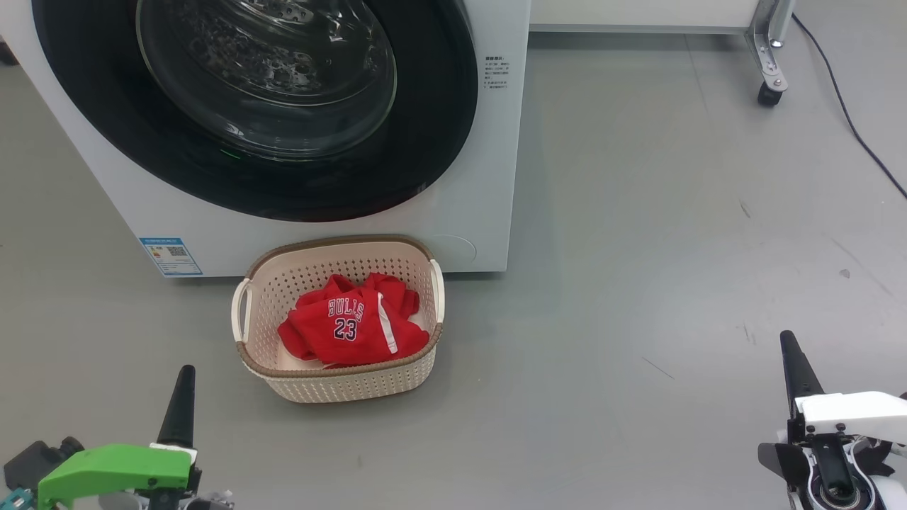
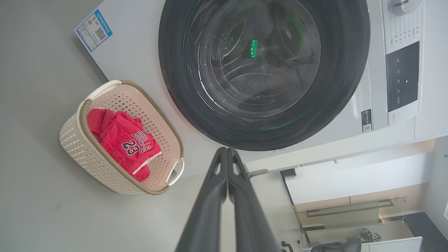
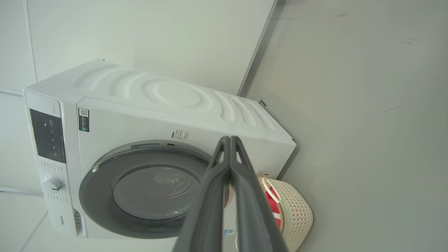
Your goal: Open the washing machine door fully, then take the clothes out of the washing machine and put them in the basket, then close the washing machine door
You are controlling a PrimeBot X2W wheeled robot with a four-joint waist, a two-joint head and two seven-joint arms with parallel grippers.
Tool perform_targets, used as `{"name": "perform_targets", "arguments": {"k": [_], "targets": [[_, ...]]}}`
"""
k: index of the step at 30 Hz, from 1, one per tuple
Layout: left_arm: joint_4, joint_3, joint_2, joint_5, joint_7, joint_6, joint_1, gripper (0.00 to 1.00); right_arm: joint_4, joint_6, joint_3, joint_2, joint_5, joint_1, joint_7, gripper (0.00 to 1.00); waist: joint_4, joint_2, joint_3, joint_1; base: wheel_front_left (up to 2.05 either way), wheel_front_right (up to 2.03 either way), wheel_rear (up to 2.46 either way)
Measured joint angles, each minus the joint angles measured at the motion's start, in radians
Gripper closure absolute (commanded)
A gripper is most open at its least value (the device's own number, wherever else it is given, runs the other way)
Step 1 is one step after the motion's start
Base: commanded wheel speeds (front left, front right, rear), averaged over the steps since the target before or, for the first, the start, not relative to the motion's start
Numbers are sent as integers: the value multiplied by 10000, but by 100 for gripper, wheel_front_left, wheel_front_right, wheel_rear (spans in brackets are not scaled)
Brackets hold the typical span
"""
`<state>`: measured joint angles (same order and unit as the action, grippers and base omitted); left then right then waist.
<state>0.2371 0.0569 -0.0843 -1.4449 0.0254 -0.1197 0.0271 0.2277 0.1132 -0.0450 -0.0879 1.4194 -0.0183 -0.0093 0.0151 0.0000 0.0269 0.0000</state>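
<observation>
The white washing machine (image 1: 489, 177) stands at the back, its round black-rimmed door (image 1: 439, 106) lying flush against the front, closed. Directly before it on the floor sits the cream basket (image 1: 340, 382), holding the red clothes (image 1: 351, 326), a "BULLS 23" jersey on top. My left gripper (image 1: 186, 375) is low at the left, shut and empty, well short of the basket. At the lower right my right gripper (image 1: 788, 341) is shut and empty too. The left wrist view shows the door (image 2: 350, 70), the basket (image 2: 87, 154) and the clothes (image 2: 122, 140); the right wrist view shows the machine (image 3: 175, 98) and basket (image 3: 297, 213).
Grey floor spreads to the right of the machine. A white cabinet base on a caster wheel (image 1: 769, 92) stands at the back right, with a black cable (image 1: 857, 134) trailing along the floor beside it. The machine's control panel (image 2: 402, 77) shows in the left wrist view.
</observation>
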Motion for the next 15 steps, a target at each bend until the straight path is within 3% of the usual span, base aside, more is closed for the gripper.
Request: {"name": "perform_targets", "arguments": {"k": [15], "targets": [[138,-253,-73,-1904,-433,0,66,100,314,4,-94,0,1965,-240,454,100,-124,0,-196,0,0,0,0]]}}
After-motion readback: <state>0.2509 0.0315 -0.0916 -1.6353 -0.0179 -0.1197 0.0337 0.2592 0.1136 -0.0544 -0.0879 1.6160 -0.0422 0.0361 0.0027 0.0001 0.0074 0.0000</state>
